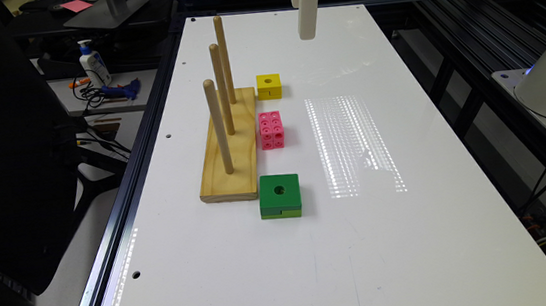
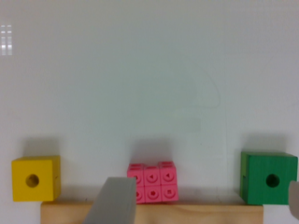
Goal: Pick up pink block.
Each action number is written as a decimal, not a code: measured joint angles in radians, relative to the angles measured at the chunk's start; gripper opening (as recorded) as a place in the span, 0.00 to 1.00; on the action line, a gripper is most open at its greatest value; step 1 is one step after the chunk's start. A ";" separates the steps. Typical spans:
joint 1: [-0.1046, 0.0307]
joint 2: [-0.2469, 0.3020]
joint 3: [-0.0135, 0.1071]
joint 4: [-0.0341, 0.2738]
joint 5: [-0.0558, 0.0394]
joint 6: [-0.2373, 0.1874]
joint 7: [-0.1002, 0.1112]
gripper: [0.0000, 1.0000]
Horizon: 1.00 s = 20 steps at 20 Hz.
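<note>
The pink block [image 1: 271, 130] lies on the white tabletop [image 1: 362, 245] a little left of centre in the exterior view, pressed against or just beside the long edge of the wooden peg base [image 1: 232, 152]. In the wrist view the pink block [image 2: 153, 182] sits at lower centre, right at the wooden base [image 2: 196, 213] along the bottom edge.

That closeness is the main risk: a finger coming down on the base side has little or no gap, so it could land on the wood and stall, or shove the block sideways. Gripping across the block's free ends looks safer.

The yellow cube [image 1: 268, 86] stands above it in the exterior frame and the green block [image 1: 279, 195] below it, each apart from the pink one; a wide descent could clip either. The three upright pegs [image 1: 221, 90] rise just to the left and could catch the arm.

The gripper [image 1: 306, 4] hangs high at the top of the exterior frame, well apart from the block. In the wrist view one grey finger [image 2: 112, 201] shows at lower centre and another at the right edge, so the gripper appears spread apart and holds nothing.
</note>
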 joint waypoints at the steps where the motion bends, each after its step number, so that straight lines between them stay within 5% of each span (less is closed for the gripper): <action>1: 0.000 0.000 0.000 0.000 0.0000 0.000 0.000 1.00; 20: -0.023 0.000 -0.003 -0.002 -0.0027 0.000 -0.018 1.00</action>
